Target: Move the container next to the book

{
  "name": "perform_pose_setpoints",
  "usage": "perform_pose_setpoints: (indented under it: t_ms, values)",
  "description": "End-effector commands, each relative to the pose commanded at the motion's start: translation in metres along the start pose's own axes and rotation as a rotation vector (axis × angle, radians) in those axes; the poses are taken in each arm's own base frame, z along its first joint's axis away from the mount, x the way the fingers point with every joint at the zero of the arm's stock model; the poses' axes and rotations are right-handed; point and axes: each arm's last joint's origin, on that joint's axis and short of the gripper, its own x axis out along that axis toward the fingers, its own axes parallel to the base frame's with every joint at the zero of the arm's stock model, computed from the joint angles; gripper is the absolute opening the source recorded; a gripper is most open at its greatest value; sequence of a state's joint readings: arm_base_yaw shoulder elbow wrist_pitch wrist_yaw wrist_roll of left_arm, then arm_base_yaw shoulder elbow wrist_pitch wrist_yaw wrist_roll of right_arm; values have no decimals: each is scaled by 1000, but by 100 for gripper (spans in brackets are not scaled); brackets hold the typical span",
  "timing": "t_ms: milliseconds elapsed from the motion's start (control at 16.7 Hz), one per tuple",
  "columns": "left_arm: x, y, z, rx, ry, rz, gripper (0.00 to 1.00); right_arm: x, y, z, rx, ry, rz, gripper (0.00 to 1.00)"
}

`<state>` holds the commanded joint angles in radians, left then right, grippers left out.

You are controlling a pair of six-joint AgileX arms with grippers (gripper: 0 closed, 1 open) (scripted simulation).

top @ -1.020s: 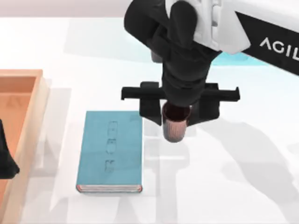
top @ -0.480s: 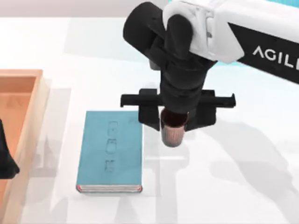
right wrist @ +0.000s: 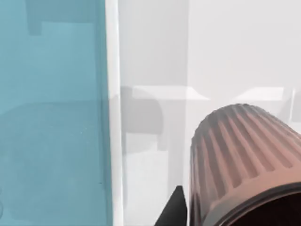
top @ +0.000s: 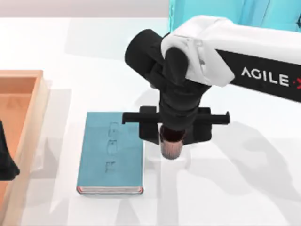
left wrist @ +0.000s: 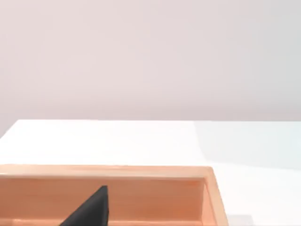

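The teal-blue book (top: 110, 153) lies flat at the table's front left, its white page edge (right wrist: 113, 117) beside the cover (right wrist: 51, 117) in the right wrist view. The container (top: 171, 147), a small ribbed reddish-brown cup (right wrist: 240, 160), hangs just right of the book's right edge with a narrow gap between them. My right gripper (top: 172, 134) reaches down from above and is shut on it, a dark finger (top: 149, 131) on either side. I cannot tell whether the cup touches the table. My left gripper (top: 5, 162) is parked at the far left over the tray.
A large orange wooden tray (top: 23, 77) stands along the left edge, its wall (left wrist: 141, 172) in the left wrist view. A cyan shelf unit (top: 268, 14) stands at the back right. Bare white table lies right of the cup.
My right gripper has carried the cup toward the front of the table and lower, staying just right of the book. The left arm has not moved.
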<state>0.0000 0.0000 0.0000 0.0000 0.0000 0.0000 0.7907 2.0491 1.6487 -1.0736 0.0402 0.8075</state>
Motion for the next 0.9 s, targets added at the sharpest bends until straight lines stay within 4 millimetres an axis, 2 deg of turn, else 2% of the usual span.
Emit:
perform_pose_setpoints:
  t_ms: [120,900]
  values:
    - [0,0,0,0,0,0,100,0,0,0,0,0,0,0]
    - [0,0,0,0,0,0,100,0,0,0,0,0,0,98]
